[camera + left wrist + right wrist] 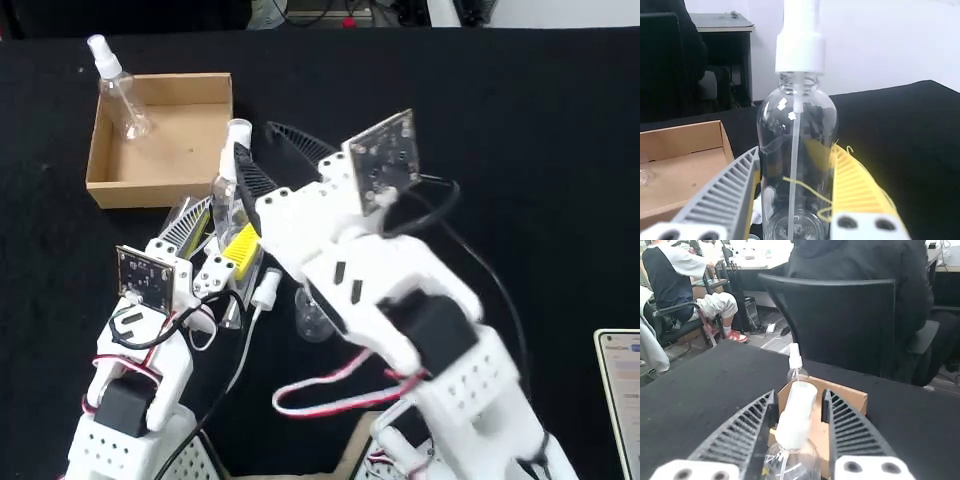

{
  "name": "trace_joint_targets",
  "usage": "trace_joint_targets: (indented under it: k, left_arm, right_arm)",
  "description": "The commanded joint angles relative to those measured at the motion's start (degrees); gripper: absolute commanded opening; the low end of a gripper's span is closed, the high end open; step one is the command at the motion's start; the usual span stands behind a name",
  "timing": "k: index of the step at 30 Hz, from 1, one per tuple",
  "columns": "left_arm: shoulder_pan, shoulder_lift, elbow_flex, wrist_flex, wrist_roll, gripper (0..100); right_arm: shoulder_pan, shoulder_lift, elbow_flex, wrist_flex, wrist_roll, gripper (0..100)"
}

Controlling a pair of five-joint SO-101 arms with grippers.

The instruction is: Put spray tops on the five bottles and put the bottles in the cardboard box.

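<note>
Left gripper [796, 155] pinches the bottle [797, 125] upright, long axis vertical, while right gripper [799, 395], spread, straddles its spray top [795, 417] from the side.

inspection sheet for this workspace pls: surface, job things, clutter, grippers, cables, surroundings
surface: black table
job's things: cardboard box at the far left holds one capped bottle; held bottle stands upright with a spray top on its neck; loose spray top and a third bottle lie near the arms
clutter: phone at the table's edge
grippers: left gripper shut on the held bottle; right gripper open, fingers either side of the spray top
cables: red and white wires loop beside the right arm; black cable arcs off it
surroundings: office chair behind the table
</note>
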State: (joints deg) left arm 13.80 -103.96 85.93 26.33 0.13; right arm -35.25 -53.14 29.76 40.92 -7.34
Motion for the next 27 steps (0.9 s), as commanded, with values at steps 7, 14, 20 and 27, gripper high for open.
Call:
trace_joint_targets:
  k: [7, 14, 20, 27]
  left_arm:
    - [0.0, -0.4, 2.3, -1.4, -0.2, 12]
    - [0.0, -0.4, 3.9, -1.4, -0.1, 12]
    - [-4.5, -0.4, 4.6, -5.2, -0.1, 12]
    - [-9.6, 0.1, 11.4, -16.4, 0.4, 12]
  right_arm:
    - [25.5, -8.7, -0.4, 8.6, 0.6, 13.7]
    - [36.0, -9.3, 16.2, -0.4, 0.3, 13.7]
    - [39.5, -9.4, 30.5, -13.2, -0.3, 13.7]
    - [42.2, -9.4, 34.9, -16.9, -5.9, 13.7]
